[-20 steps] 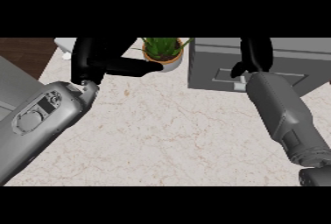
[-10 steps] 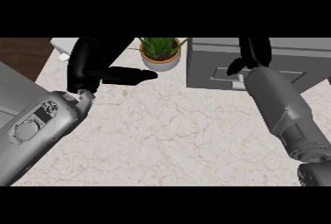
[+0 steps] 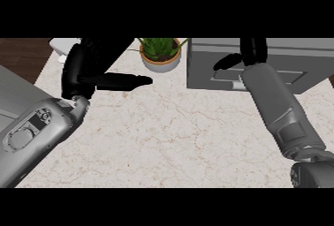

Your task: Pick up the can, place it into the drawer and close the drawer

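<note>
Drawer [image 3: 261,66]: boxy grey unit on veined marble counter [image 3: 176,141].

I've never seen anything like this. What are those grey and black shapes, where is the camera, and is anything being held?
The camera sits in a humanoid robot's head, looking steeply down at a marble counter. The two grey tubes are its forearms, each ending in a black hand. The left hand shows at upper left, thumb pointing right. The right hand reaches to the front of a grey drawer unit. A potted plant stands between them. No can is visible; whether either hand holds something I cannot tell.
</note>
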Available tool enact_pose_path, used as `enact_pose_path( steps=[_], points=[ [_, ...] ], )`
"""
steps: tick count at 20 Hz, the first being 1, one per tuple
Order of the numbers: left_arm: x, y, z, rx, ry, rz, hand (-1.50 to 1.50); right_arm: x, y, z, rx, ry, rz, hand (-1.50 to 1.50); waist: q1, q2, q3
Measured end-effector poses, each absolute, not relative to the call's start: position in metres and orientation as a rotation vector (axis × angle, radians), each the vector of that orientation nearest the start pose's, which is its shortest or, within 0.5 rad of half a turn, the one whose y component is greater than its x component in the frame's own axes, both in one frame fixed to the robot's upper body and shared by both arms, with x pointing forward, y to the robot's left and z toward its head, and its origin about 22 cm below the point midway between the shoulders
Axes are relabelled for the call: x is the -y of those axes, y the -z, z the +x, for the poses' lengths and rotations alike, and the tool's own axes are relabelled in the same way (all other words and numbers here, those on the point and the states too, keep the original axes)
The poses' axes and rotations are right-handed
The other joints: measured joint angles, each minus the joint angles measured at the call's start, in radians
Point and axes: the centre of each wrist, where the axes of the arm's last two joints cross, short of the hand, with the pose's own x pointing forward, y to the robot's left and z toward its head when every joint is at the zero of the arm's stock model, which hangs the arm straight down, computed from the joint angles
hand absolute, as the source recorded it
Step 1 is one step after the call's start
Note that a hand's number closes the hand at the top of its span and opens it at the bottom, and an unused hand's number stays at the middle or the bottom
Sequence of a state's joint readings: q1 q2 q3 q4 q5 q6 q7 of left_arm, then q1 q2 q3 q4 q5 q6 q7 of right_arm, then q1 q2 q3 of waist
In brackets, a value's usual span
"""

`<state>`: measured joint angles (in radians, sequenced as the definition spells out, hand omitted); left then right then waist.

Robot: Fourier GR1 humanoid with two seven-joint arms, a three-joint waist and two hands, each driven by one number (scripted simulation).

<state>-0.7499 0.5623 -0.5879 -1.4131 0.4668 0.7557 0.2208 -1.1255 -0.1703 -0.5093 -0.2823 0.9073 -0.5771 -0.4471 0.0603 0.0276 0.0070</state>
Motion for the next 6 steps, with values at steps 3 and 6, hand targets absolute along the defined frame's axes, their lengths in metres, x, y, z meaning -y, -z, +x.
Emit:
enact_pose_path(
  steps=[3,6],
  points=[
    [-0.178,-0.148,0.344,1.716,0.068,0.251,-1.50,0.193,-0.086,0.461,1.893,-0.410,-0.803,-1.50,-0.006,-0.003,0.000],
    [-0.181,-0.144,0.341,1.716,0.060,0.251,-1.50,0.187,-0.089,0.462,1.915,-0.332,-0.719,-1.50,-0.011,-0.004,-0.001]
  ],
)
